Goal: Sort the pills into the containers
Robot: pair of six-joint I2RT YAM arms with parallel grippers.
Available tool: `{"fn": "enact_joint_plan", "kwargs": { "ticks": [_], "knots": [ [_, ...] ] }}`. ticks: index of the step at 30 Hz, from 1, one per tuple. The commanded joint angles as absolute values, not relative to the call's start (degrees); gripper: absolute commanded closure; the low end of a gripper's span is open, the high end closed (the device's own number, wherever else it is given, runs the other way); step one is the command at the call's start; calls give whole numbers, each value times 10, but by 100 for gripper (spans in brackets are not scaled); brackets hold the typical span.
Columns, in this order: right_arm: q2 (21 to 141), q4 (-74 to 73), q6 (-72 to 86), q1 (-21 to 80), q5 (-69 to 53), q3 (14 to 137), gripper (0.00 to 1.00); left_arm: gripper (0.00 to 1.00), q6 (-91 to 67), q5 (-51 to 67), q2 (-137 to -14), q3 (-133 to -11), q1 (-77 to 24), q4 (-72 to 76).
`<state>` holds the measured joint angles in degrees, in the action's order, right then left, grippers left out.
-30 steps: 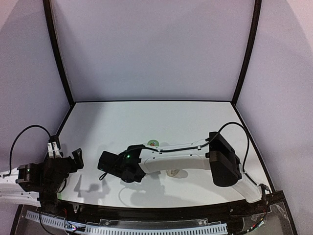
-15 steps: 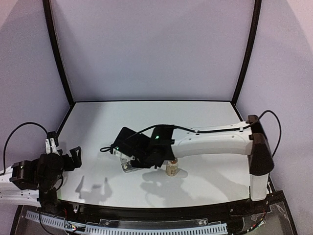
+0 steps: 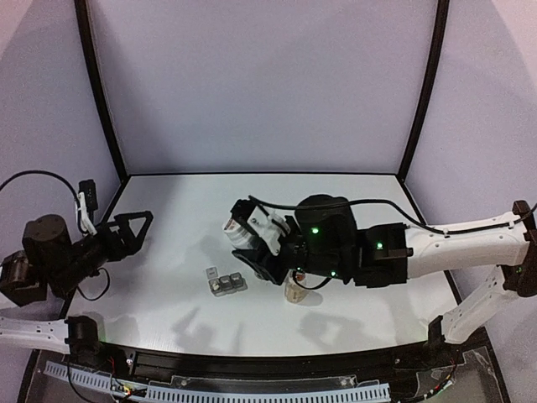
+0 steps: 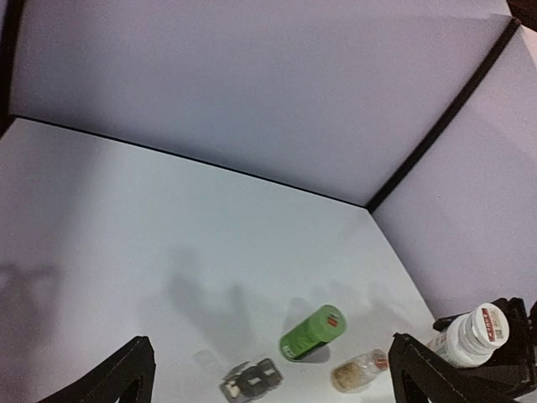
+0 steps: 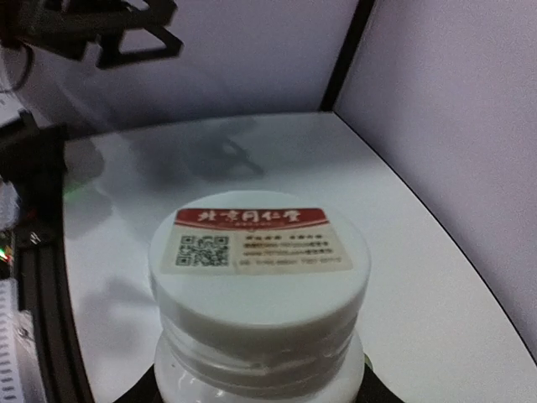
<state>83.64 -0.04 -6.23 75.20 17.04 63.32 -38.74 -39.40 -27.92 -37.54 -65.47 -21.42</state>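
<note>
Pill box [image 3: 226, 283]: grey, a row of three square compartments. It lies flat on the white table [image 3: 168, 201], toward the near edge and about midway across. A small clear piece sits just beside its left end; whether this is a lid cannot be told. What the compartments hold cannot be made out.

Clear bottle [image 3: 294, 290]: tan contents, on the table just to the right of the pill box and apart from it. Whether it stands upright or leans cannot be told.

Green bottle [image 4: 312, 332]: standing upright on the table, just behind the pill box in the left wrist view. In the top view the right arm hides it.

White bottle [image 5: 260, 277]: white screw cap bearing a label with a red band and a square code. It is off the table, tilted, above and behind the pill box.

Right gripper [image 3: 252, 239]: clamped on the white bottle below its cap. The arm reaches in from the right across the middle of the table.

Left gripper [image 3: 138, 231]: jaws wide apart and holding nothing, raised near the left edge of the table, well apart from every bottle. Its fingers [image 4: 126, 382] frame the pill box and bottles in its own camera.

Walls [image 3: 252, 84]: pale, with black corner posts, enclosing the table on three sides.
</note>
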Motion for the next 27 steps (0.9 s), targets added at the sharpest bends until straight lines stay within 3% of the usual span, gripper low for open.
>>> {"fn": "enact_joint_plan", "kwargs": {
  "ticks": [1, 12, 27],
  "knots": [
    [790, 151, -30, 750, 86, 591, 100, 1, -364, -225, -378, -445, -659, -109],
    [751, 166, -42, 749, 93, 561, 100, 1, -351, -50, -535, -549, -659, -16],
    [735, 169, -72, 749, 88, 580, 100, 1, -383, -69, -598, -571, -659, -47]
  ]
}}
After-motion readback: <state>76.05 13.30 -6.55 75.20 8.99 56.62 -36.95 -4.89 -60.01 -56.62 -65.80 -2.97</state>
